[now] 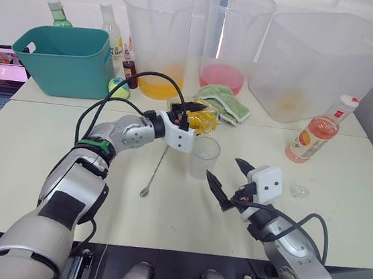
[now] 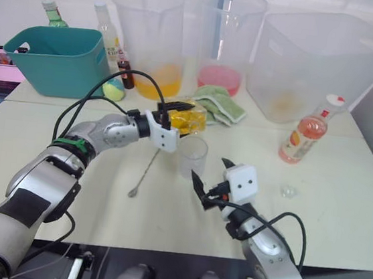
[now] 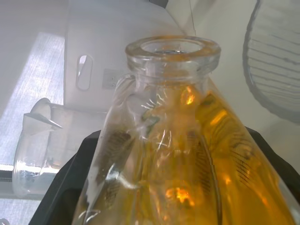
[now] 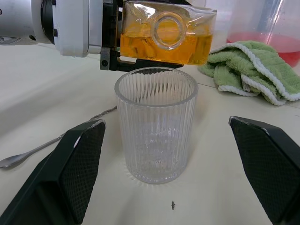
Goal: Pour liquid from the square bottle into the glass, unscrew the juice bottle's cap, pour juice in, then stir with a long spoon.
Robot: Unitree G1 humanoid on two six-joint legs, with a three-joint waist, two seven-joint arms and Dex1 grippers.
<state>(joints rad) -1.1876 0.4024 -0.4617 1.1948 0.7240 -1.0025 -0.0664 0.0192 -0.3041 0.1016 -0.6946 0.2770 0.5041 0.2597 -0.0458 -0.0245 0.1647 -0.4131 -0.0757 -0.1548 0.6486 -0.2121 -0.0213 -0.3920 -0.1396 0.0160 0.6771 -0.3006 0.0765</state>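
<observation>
a: where does the pour stand?

b: barely begun, by my reading. the left gripper (image 1: pixel 190 116) is clamped on the square bottle (image 1: pixel 202 120), which lies tipped on its side just above and behind the glass (image 1: pixel 205 157), toward its 12 o'clock. in the right wrist view the bottle's open mouth faces the camera, the yellow liquid sits level below the neck, and no stream is falling. the glass looks empty.

a: and the other arm?

b: the right gripper (image 1: pixel 226 177) hangs at the glass's 5 o'clock, fingers spread wide and holding nothing. the wrist view shows one finger on each side of the glass, neither touching it. i judge it is ready to steady the glass.

a: the rest of the kit?

b: the juice bottle (image 1: pixel 315 136) stands well apart at the glass's 2 o'clock, its cap (image 1: pixel 346 102) on and pink juice inside. the long spoon (image 1: pixel 154 170) lies flat on the table (image 1: pixel 30 149) at the glass's 9 o'clock, bowl toward the near edge. a green cloth (image 1: pixel 226 102) lies behind the bottle.

a: so what's left?

b: nearly everything, i'd say: tip the square bottle further until the liquid runs, then uncap the juice, pour it, and stir.
</observation>
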